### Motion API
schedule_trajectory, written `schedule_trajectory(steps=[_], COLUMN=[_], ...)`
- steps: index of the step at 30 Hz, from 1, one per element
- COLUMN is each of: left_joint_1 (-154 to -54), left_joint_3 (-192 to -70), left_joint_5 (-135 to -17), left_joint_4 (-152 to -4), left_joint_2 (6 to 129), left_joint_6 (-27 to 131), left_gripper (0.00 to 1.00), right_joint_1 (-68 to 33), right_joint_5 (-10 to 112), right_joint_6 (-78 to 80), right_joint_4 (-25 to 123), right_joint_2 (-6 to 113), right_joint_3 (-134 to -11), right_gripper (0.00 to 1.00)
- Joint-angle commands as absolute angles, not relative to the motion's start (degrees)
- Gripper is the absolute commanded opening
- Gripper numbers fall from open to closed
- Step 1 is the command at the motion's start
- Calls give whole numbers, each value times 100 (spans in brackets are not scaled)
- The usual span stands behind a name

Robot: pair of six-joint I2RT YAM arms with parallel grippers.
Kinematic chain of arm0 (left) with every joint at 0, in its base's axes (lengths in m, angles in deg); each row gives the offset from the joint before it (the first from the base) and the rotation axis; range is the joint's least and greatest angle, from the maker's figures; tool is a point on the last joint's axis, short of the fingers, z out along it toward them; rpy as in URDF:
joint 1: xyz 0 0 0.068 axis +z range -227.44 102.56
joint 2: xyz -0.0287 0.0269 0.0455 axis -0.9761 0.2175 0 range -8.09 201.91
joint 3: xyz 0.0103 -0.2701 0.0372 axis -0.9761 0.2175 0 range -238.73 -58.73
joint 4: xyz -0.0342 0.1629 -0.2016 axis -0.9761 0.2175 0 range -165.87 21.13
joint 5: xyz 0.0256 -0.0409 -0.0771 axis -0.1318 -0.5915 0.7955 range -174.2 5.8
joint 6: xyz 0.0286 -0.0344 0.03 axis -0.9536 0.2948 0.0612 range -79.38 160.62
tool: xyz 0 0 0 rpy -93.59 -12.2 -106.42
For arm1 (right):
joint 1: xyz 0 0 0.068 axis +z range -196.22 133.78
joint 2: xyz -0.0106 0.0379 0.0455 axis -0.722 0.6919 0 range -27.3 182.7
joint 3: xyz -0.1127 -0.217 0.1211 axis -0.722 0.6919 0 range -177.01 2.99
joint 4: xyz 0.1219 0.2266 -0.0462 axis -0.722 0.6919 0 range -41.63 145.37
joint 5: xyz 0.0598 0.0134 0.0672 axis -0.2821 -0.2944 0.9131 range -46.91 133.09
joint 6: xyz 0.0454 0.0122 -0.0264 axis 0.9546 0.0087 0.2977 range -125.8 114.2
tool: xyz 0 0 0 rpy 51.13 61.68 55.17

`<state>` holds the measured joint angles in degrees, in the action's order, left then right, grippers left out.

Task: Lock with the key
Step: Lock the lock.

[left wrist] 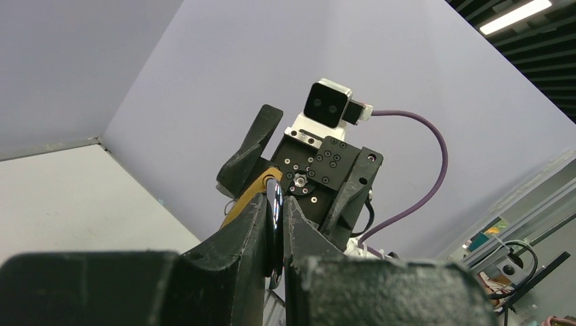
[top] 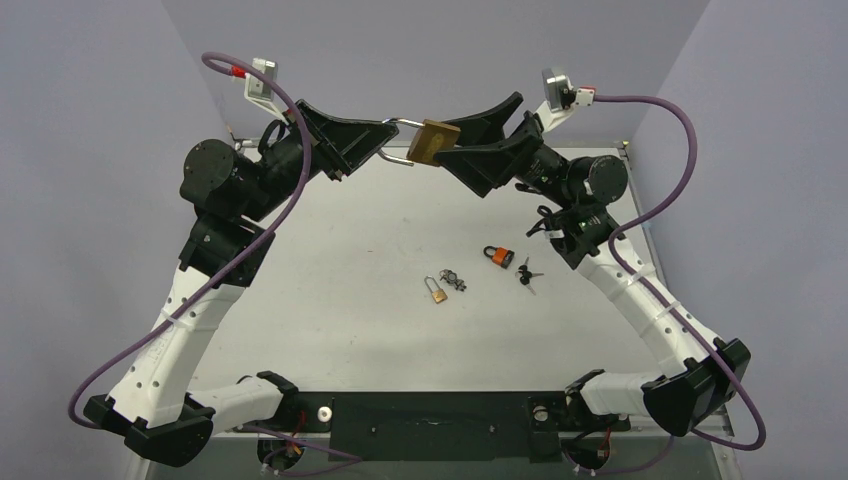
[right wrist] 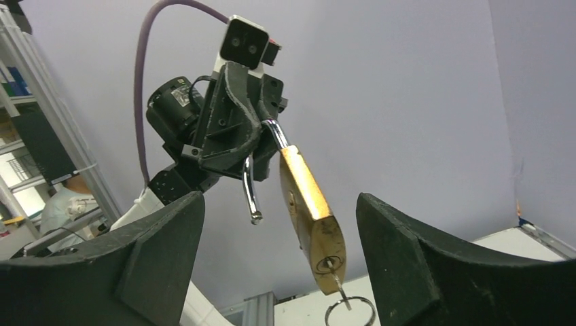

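Brass and shiny, the big yellow metal padlock (top: 432, 142) hangs high above the grey tabletop (top: 350, 300). The left claw (top: 388, 135) is clenched on its silver metal loop (right wrist: 250, 183). The right claw (top: 458, 143) is released, with a finger on each side of the padlock. One end of the loop is out, so it looks not locked yet. A small silver key (right wrist: 337, 285) sticks out of the bottom. Next, I think, the right claw must squeeze the padlock shut.

Pale purple walls (top: 430, 50) stand around a light grey desk (top: 340, 330). A long bright lamp (left wrist: 514, 15) shines on a dark ceiling (left wrist: 543, 44). Shelves (right wrist: 27, 129) stand off to one side.
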<state>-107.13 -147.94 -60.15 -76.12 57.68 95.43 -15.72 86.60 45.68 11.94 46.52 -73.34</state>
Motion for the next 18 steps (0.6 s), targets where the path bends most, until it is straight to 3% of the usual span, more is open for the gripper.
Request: schedule_trajectory(steps=[1,18], left_joint_1=[-10706,-10707], left_joint_3=[-15116,-15139], left_joint_5=[-6210,-6214], left_joint_4=[-8649,-8559], left_joint_2=[5541,5566], left_joint_6=[9745,9722], left_gripper=[0,0], right_joint_1=[-1457,-1351], right_joint_5=[8805,8848], right_joint_6=[4796,4836], right_joint_4=[447,495], right_joint_2=[4694,4835], right_joint_3=[-7463,-7490], right_gripper=[77,49])
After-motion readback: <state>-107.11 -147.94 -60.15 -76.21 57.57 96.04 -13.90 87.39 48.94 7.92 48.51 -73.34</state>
